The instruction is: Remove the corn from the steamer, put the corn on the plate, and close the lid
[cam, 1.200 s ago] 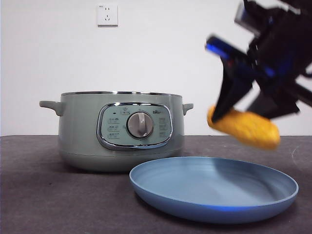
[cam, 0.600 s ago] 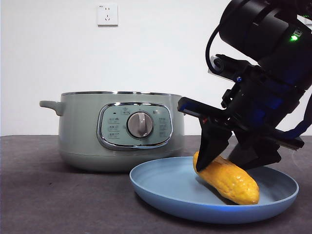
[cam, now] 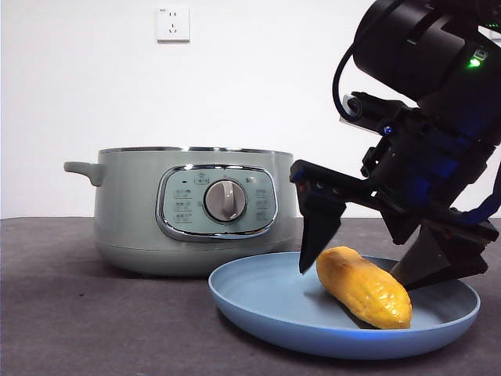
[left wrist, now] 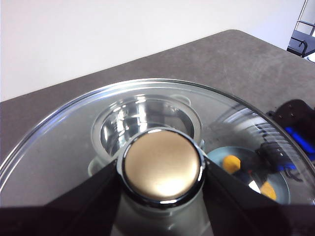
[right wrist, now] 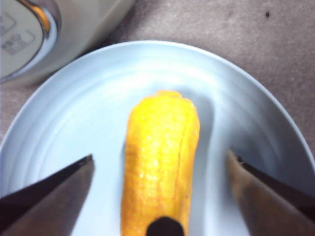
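Yellow-orange, the corn (cam: 364, 286) lies on our blue plate (cam: 266, 301), just in front of the steamer (cam: 188, 210). Our right gripper (cam: 368, 262) hangs over it, jaws spread wide, touching nothing. Our left gripper (left wrist: 160, 196) clasps the knob of the glass lid (left wrist: 74, 142).

Right hand (cam: 368, 266) spread, left hand (left wrist: 160, 184) clamped.
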You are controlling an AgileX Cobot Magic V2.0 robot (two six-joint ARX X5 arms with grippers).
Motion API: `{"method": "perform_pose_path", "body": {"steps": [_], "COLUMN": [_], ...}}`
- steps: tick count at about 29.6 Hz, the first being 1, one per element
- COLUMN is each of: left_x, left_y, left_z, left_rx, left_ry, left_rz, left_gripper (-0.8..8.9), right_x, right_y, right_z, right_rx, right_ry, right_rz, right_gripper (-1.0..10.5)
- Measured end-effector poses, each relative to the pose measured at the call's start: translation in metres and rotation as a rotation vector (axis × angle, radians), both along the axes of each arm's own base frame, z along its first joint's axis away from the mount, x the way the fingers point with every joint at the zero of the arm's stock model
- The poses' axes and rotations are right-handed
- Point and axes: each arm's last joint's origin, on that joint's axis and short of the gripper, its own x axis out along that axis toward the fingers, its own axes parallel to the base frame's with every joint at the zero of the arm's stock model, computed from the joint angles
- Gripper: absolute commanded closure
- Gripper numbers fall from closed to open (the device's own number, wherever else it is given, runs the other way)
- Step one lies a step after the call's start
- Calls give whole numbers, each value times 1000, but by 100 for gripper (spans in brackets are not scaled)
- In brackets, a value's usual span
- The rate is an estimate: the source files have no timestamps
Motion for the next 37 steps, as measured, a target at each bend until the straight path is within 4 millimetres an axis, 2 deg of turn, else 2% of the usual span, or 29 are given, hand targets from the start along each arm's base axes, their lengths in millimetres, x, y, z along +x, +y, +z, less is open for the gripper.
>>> {"method": "perform_pose_path", "body": {"steps": [2, 4, 7, 11, 15, 19, 24, 31, 37], "left_x": [13, 29, 58, 93, 133, 168, 205, 235, 251], "left_y": [-6, -13, -26, -44, -63, -79, -96, -111, -118], "left_z": [2, 2, 1, -2, -15, -35, -57, -88, -107], "left_rx": [-2, 0, -2, -12, -13, 3, 2, 33, 47], "left_ry": [-4, 1, -3, -23, -12, 33, 27, 69, 99], "left_rz": [0, 0, -4, -39, -68, -81, -81, -106, -108], "left_gripper": [822, 822, 822, 822, 822, 822, 822, 822, 822], "right_x": [-3, -9, -30, -55, -82, -104, -121, -123, -123], "right_y": [-2, -7, -25, -45, -69, -87, -101, -103, -103], "right_z": [12, 36, 75, 100, 120, 132, 140, 139, 139], "right_rx": [31, 93, 164, 195, 243, 297, 351, 337, 318], "right_ry": [-37, -111, -199, -256, -326, -393, -459, -459, -470], "right_rz": [0, 0, 1, 11, 10, 8, 6, 13, -4], "right_gripper": [469, 469, 469, 469, 469, 470, 470, 470, 470]}}
